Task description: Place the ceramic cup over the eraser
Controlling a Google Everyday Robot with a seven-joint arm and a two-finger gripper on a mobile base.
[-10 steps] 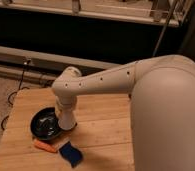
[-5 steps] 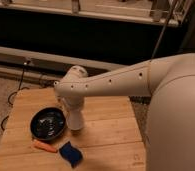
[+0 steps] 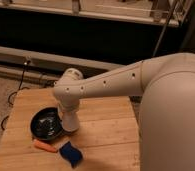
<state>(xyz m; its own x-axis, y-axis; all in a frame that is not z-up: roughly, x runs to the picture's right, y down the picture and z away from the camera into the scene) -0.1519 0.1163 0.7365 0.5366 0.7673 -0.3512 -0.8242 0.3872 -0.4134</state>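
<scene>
The pale, rounded robot arm (image 3: 116, 82) sits about where it did a second ago: its wrist joint still stands above the round black bowl's 2 o'clock edge. About as much of the light wooden counter (image 3: 108, 130) shows beneath the arm as before. The gripper (image 3: 67, 110), hidden behind the wrist, is closed and points down at a small white tapered ceramic cup (image 3: 70, 121), which now shows more fully, standing just beside the bowl's 3 o'clock rim instead of overlapping it.
</scene>
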